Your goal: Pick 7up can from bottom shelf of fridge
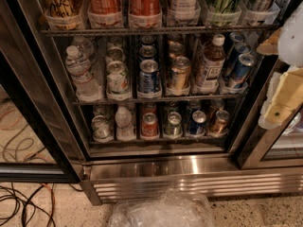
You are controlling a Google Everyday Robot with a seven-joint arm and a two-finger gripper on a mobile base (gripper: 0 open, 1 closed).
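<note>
The fridge [156,167] stands open in front of me, with black door frames and a shiny steel base. On the bottom shelf [156,138], the 7up can [101,128] stands at the far left, pale whitish-green with a silver top. To its right along the same row are a small water bottle [124,122], a red can [150,125], a grey-green can [173,124], a blue can [196,123] and a copper can [219,122]. My gripper [280,100], white and yellowish, hangs at the right edge before the right door frame, far right of the 7up can and above its level, holding nothing.
The middle shelf [156,99] holds water bottles and several cans. The top rack holds red cola bottles [118,1]. The open door [28,141] stands at left, with cables [23,202] on the floor. A crumpled clear plastic mass [161,212] lies below the steel grille.
</note>
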